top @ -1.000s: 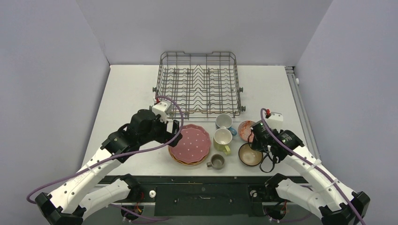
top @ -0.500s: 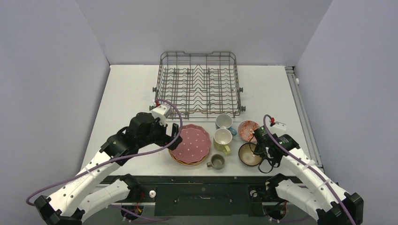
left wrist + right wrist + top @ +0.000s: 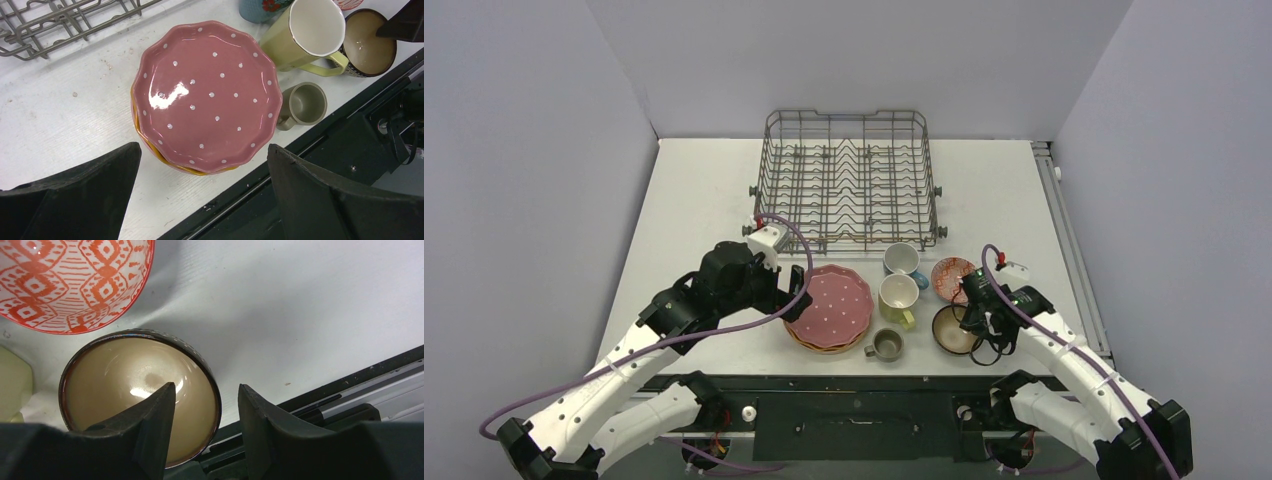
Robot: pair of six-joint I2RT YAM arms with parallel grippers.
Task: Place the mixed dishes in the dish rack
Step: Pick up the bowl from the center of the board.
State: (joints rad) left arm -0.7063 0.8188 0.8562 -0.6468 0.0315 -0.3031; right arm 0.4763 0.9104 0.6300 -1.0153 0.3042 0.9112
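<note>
Both gape: left end effector [image 3: 202,150] hovers; right end effector [image 3: 206,390] straddles the dark brown glazed bowl [image 3: 125,375] at its three-o'clock rim, and the slick glaze may slip.

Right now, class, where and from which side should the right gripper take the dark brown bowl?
Probably pinch the rim on its right side from above, one finger inside, one outside: the dark brown bowl sits upright, mouth open, and the right gripper hangs astride that rim.

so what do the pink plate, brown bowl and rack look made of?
Pink dotted plate: probably glazed ceramic; glossy, with a sharp light glare.
Dark brown bowl: likely glazed ceramic too; shiny tan inside, dark rim.
Dish rack: thin grey wire, probably metal, maybe coated; dull, no glare.
</note>
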